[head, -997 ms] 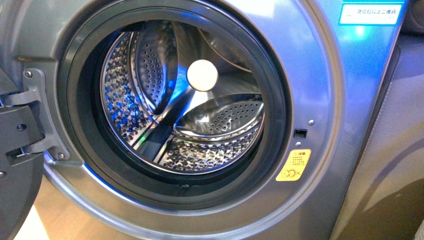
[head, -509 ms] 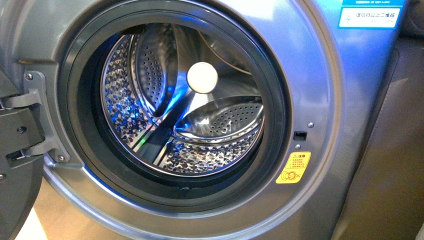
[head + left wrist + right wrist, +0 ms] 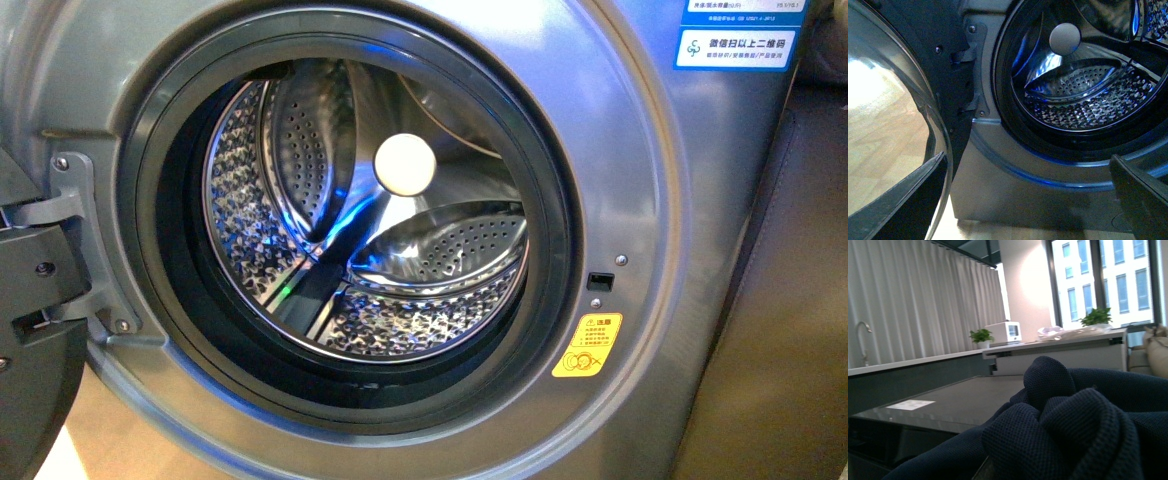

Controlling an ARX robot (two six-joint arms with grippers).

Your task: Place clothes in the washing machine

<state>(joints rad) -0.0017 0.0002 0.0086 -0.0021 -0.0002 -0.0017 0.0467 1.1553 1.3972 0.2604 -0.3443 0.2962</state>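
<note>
As the washer (image 3: 640, 150) slips slightly lower in the front view, its drum (image 3: 420, 310) empty, the clothes (image 3: 1068, 430) bunch over the hidden right gripper, grip unclear, and the left gripper (image 3: 1027, 156) stands wide, loading still ahead.

Blue glints across the steel drum (image 3: 290, 190) before me, front view sharp; door glass (image 3: 883, 100) at my left wrist washed out by glare; windows (image 3: 1098, 285) blown white behind the dim, close clothes (image 3: 1073, 430)

Door (image 3: 35, 330) swung L, off washing machine (image 3: 640, 150) mouth; drum (image 3: 430, 320) interior unobstructed.
</note>
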